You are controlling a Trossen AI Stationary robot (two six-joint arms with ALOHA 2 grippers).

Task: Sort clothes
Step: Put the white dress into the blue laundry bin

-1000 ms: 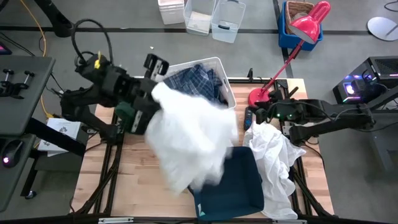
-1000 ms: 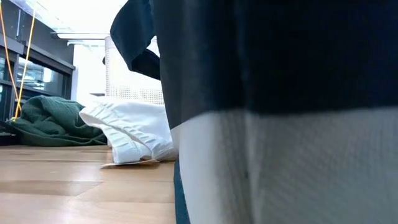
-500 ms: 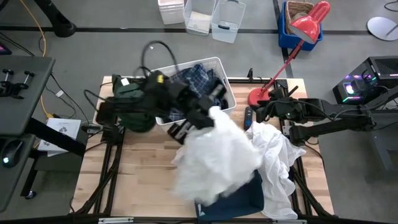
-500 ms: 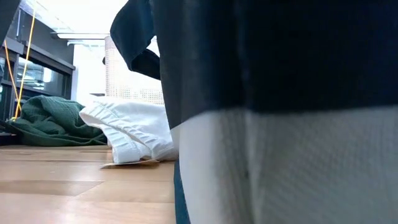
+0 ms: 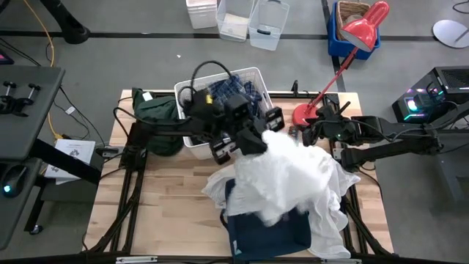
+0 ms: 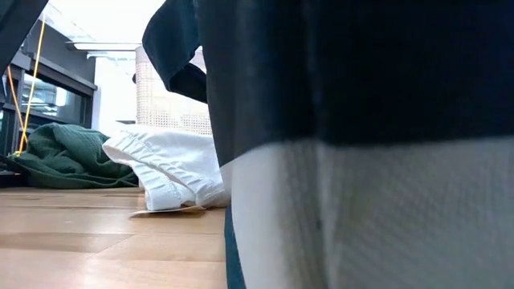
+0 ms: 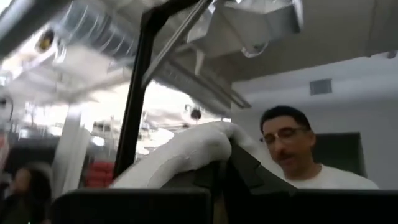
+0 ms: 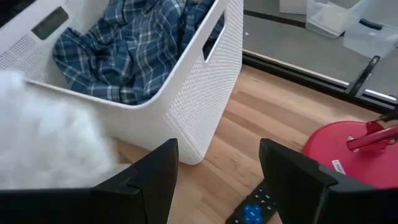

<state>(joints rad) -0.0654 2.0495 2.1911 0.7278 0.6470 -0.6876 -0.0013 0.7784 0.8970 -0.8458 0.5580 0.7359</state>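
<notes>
My left gripper [image 5: 253, 141] is shut on a large white garment [image 5: 286, 176] above the table's middle. The garment spreads over the navy fabric bin [image 5: 267, 236] and a second white garment [image 5: 331, 213] at the right. The blue-and-white plaid shirt [image 5: 231, 92] lies in the white plastic bin [image 5: 258, 75]; it also shows in the right wrist view [image 8: 134, 53]. The dark green garment [image 5: 157, 110] lies on the table's far left. My right gripper [image 8: 214, 180] is open and empty beside the white bin. No dark grey garment is in view. My left gripper holds a bunched fold of the white garment [image 7: 186, 149] between its two fingers. The fingers slant upward, toward the room's ceiling. The garment hangs down from them toward the table's right and near side, slack, its lower part [image 5: 271, 209] lying on the navy bin.
A red desk lamp's base [image 5: 304, 114] and a remote [image 8: 252, 211] sit at the far right, by my right gripper. The low view is mostly filled by the navy bin's wall [image 6: 361, 144]. A person [image 7: 292, 146] shows in the left wrist view.
My left gripper has swung from the table's left side toward its right, past the white bin, tipping upward. It has carried the white garment along, and the garment now drapes over the navy bin and the other white garment. My right arm has kept still.
</notes>
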